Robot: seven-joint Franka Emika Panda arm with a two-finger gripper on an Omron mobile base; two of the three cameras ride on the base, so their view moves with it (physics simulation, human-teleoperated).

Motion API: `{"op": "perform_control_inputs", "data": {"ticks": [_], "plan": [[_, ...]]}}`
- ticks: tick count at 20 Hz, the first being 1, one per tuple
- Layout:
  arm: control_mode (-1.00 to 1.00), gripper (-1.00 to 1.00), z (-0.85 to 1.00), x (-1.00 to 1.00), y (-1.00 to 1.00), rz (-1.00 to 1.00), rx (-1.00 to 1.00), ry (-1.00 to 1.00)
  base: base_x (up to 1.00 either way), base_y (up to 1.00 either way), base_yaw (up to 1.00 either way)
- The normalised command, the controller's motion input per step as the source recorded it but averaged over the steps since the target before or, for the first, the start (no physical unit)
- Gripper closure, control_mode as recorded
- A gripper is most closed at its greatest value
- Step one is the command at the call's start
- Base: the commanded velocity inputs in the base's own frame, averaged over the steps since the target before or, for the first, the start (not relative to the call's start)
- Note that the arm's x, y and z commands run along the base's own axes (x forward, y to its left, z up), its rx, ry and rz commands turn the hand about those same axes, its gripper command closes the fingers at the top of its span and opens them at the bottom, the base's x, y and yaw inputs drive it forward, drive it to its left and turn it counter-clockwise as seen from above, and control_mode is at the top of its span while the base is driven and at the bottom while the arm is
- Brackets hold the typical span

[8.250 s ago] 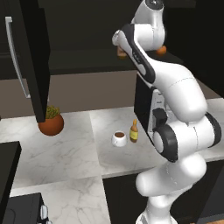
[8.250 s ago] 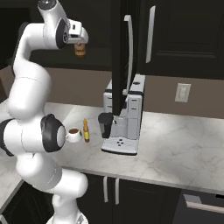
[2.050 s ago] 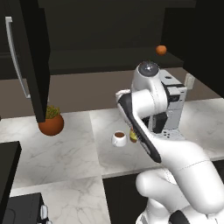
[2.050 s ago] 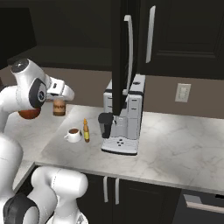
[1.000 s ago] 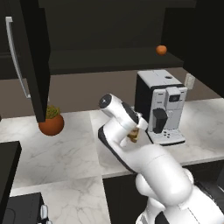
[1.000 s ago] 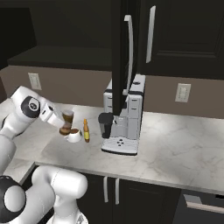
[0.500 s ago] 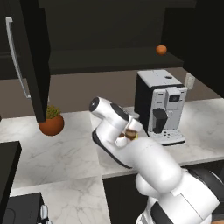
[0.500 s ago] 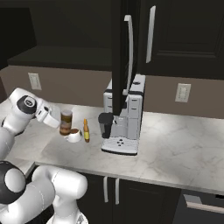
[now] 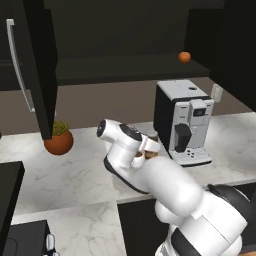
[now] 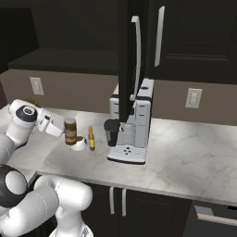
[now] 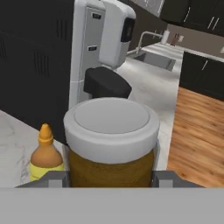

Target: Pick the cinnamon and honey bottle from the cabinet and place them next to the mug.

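Note:
My gripper (image 10: 67, 133) is shut on the cinnamon (image 10: 70, 127), a brown jar with a pale lid, held upright low over the counter. In the hand view the cinnamon (image 11: 111, 144) sits between the two fingertips (image 11: 53, 178). The white mug (image 10: 80, 144) stands on the counter just right of and below the jar; whether they touch I cannot tell. The honey bottle (image 10: 91, 138) stands upright right of the mug, and the honey bottle (image 11: 45, 153) appears beside the jar in the hand view. The black cabinet's open door (image 10: 125, 60) carries a silver handle (image 10: 137, 51).
A coffee machine (image 10: 131, 122) stands right of the honey bottle on the marble counter (image 10: 185, 157). An orange plant pot (image 9: 58, 142) sits at the left under the other cabinet door (image 9: 37, 65). A small orange fruit (image 9: 184, 57) rests on the cabinet shelf.
The arm has brought the cinnamon down from the cabinet height to the counter beside the mug; over the last second it settled slightly lower and nearer the mug.

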Motion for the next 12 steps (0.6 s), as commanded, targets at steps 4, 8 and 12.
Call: {"op": "perform_control_inputs", "data": {"ticks": [4, 8, 12], "plan": [[-1.0, 1.0, -0.42, 0.09, 0.0, 0.0, -0.03, 0.06, 0.0, 0.0, 0.0], [-1.0, 1.0, -0.53, 0.15, 0.0, 0.0, 0.0, 0.05, 0.0, 0.0, 0.0], [-1.0, 1.0, -0.36, 0.05, 0.0, 0.0, 0.0, 0.01, 0.0, 0.0, 0.0]]}}
